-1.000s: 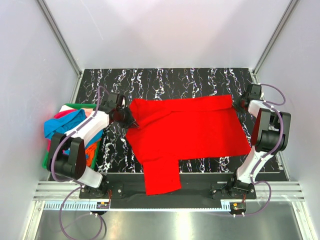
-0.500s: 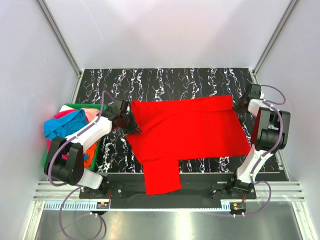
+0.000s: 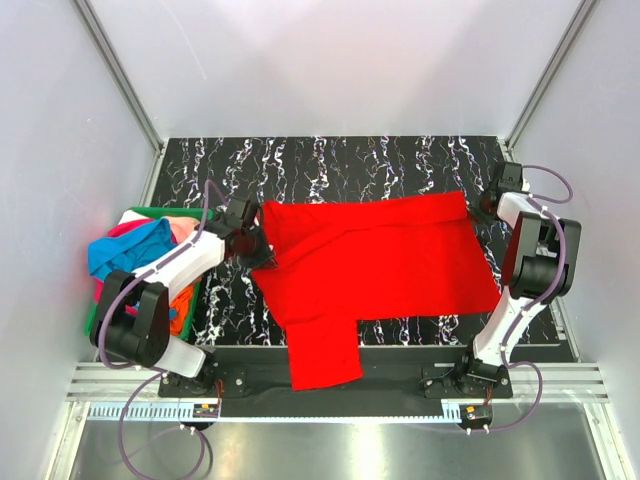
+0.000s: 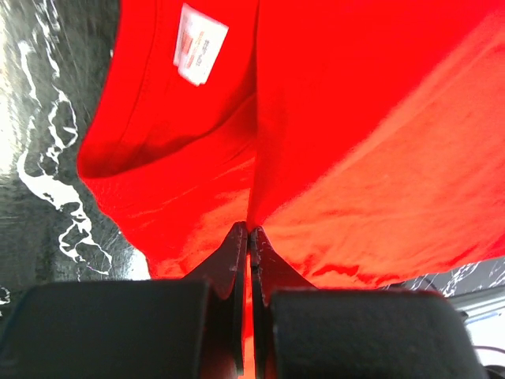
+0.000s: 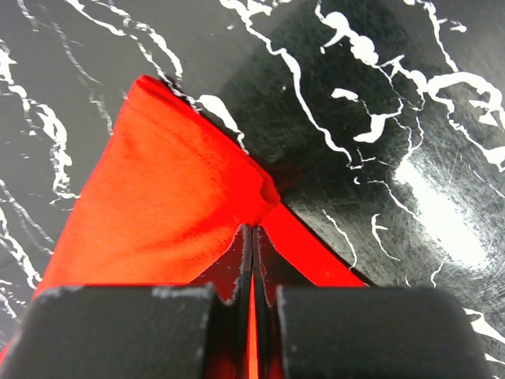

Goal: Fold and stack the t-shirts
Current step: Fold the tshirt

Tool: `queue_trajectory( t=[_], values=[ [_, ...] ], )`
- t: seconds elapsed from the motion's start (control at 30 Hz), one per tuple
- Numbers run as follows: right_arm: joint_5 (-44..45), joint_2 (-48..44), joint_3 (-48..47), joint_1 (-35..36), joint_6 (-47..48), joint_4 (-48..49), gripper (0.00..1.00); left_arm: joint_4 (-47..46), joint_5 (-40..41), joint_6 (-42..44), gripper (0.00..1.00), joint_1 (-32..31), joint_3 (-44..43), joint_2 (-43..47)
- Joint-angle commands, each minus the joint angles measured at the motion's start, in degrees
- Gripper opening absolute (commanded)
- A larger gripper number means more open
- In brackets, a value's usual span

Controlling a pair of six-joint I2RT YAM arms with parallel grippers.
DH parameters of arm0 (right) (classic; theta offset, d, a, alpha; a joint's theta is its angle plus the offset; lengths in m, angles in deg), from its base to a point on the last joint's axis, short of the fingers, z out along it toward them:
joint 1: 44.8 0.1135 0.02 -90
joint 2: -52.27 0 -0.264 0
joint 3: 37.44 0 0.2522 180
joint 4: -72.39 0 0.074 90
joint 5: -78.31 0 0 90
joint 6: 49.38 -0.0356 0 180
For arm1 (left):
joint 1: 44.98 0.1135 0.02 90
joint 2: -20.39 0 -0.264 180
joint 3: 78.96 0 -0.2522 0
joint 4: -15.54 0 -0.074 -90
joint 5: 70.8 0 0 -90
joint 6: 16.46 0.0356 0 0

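1. We see the red t-shirt (image 3: 390,260) spread mostly flat across the middle of the marbled table (image 3: 350,160), with one long flap reaching over the table's near edge.
2. The left gripper (image 3: 262,250) sits over the table's left part. Its jaws are pressed together, pinching a fold of the red cloth at the shirt's rumpled neck end.
3. In the left wrist view we see a white label (image 4: 200,43) sewn inside the shirt, lying beyond the pinched fold, with table surface showing beside it.
4. The right gripper (image 3: 480,208) is near the table's far right corner. Its jaws are closed on the shirt's corner there, and the cloth rises into a small peak at the fingertips.
5. On the table at its left edge, a heap of other t-shirts (image 3: 128,250) fills a green bin (image 3: 155,211): blue on top, with pink and orange showing beneath.
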Motion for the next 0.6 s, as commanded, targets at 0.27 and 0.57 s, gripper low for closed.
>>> queue_trajectory(
  t=[0.27, 0.57],
  values=[
    [-0.8, -3.5, -0.9, -0.3, 1.3, 0.4, 0.0, 6.2, 5.4, 2.0, 0.0, 0.2, -7.2, 6.6],
    [-0.6, -3.7, -1.4, -0.3, 1.5, 0.4, 0.0, 8.9, 4.8, 4.8, 0.0, 3.0, -9.0, 6.9]
  ],
)
